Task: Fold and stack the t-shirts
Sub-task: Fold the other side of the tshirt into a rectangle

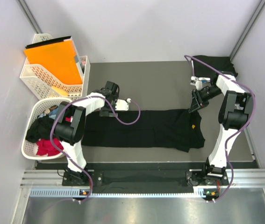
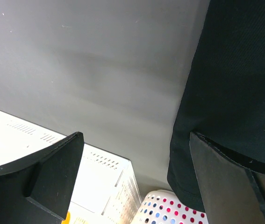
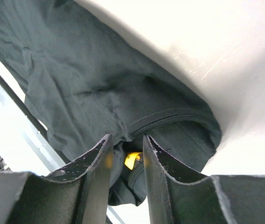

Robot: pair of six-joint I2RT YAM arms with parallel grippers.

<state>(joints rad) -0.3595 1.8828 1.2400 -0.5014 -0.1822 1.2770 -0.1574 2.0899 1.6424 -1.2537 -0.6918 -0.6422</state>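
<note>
We see the black shirt [image 1: 141, 128] spread flat across the desk [image 1: 160, 84] for folding, with the left tool [image 2: 136, 140] gaping at its far-left edge and the right tool [image 3: 126, 140] narrowly parted at the collar, grip untellable.

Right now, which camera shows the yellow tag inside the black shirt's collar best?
The right wrist view: the yellow tag sits large inside the collar, just beyond the right tool. The top view shows only a speck. The left wrist view shows just the black shirt edge.
</note>
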